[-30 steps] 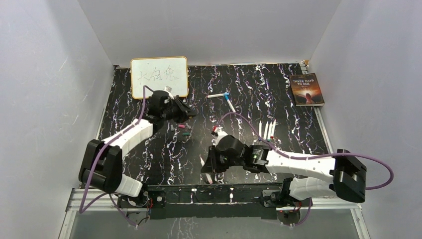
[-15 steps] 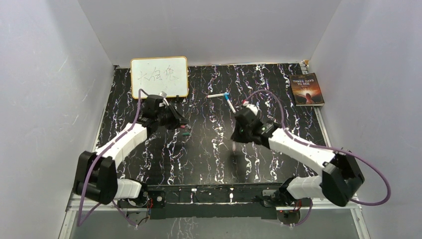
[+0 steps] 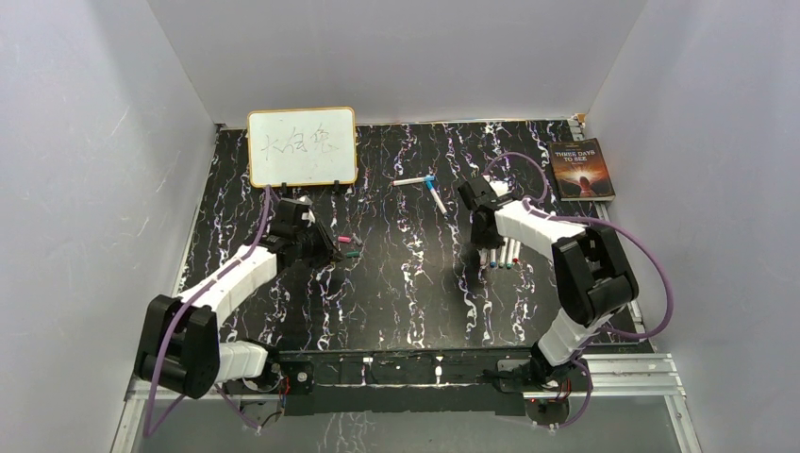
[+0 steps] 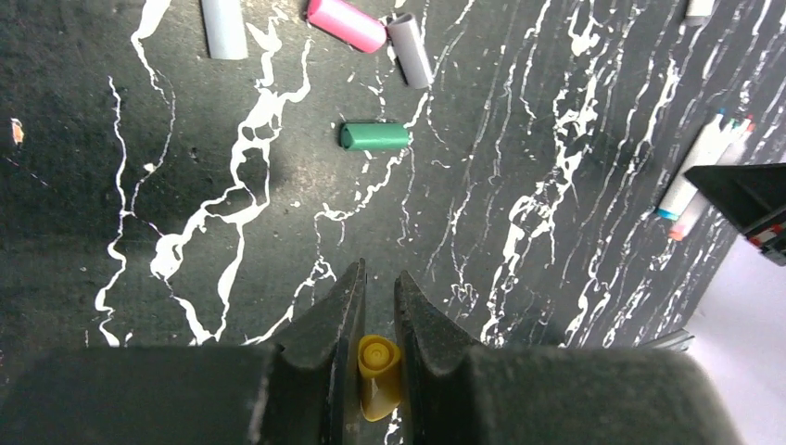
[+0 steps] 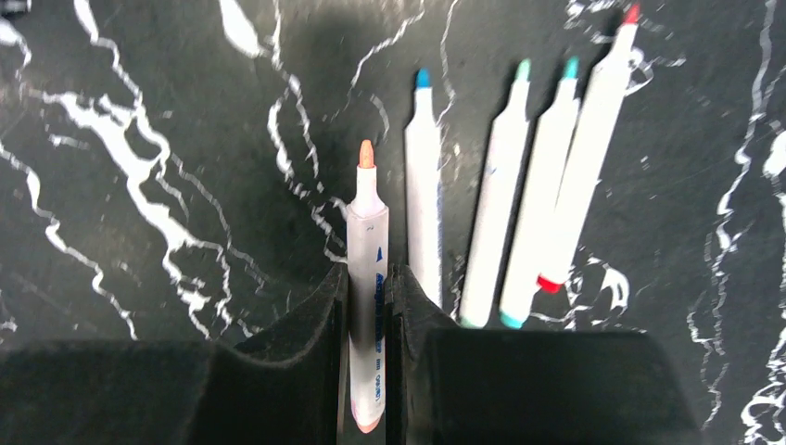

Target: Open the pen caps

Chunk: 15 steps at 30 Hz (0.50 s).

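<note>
Looking through the left wrist camera, I see the left end effector [image 4: 378, 278] closed narrow on a yellow cap [image 4: 379, 375], which sits between the two fingers with its open end facing the lens. On the black marbled surface [image 4: 185, 185] beyond it lies a green cap [image 4: 374, 136] on its side, and farther off a pink cap [image 4: 347, 24] with a grey cap [image 4: 410, 50] just beside it.

On the right wrist camera, the right end effector [image 5: 368, 273] is pinched on an orange-tipped pen [image 5: 367, 232], uncapped, its tip pointing away from the fingers. I cannot tell whether that pen touches the surface. Just beside it lie four uncapped pens [image 5: 496, 204] in a row, roughly parallel, with blue, green, teal and red tips.

From the top camera, the left end effector [image 3: 321, 247] is at the left of the surface, near the loose caps, and the right end effector [image 3: 489, 247] is over the pen row at the right. A whiteboard [image 3: 302, 145] stands at the far left, and a book [image 3: 581, 170] lies at the far right.
</note>
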Motion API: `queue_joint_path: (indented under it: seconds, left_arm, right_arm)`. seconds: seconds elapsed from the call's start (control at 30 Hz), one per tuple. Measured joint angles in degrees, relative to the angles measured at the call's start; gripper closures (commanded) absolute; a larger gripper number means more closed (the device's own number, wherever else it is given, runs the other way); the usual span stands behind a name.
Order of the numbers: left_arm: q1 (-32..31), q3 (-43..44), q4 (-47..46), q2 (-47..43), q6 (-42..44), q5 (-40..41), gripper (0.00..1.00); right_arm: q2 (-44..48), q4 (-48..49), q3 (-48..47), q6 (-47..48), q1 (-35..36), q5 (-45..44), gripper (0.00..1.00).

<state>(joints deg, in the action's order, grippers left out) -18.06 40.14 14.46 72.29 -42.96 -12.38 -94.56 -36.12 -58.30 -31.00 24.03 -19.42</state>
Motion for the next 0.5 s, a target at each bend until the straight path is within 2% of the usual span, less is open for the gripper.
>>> queue_joint_path:
  seconds: [0.2,0.27,0.5]
  left_arm:
    - [0.0,0.0,-1.4,3.8,0.7,1.4,1.00]
    - [0.0,0.0,-1.9,5.1,0.9,1.6,1.00]
    - [0.0,0.4,-2.2,8.2,1.7,2.6,1.00]
  right_arm:
    - [-2.7,-0.6,-3.4,2.9,-1.8,-3.4,0.77]
    - [-2.7,-0.6,-3.4,3.5,-2.0,-3.6,0.71]
    - [-2.7,-0.8,-3.4,4.5,-2.0,-3.5,0.59]
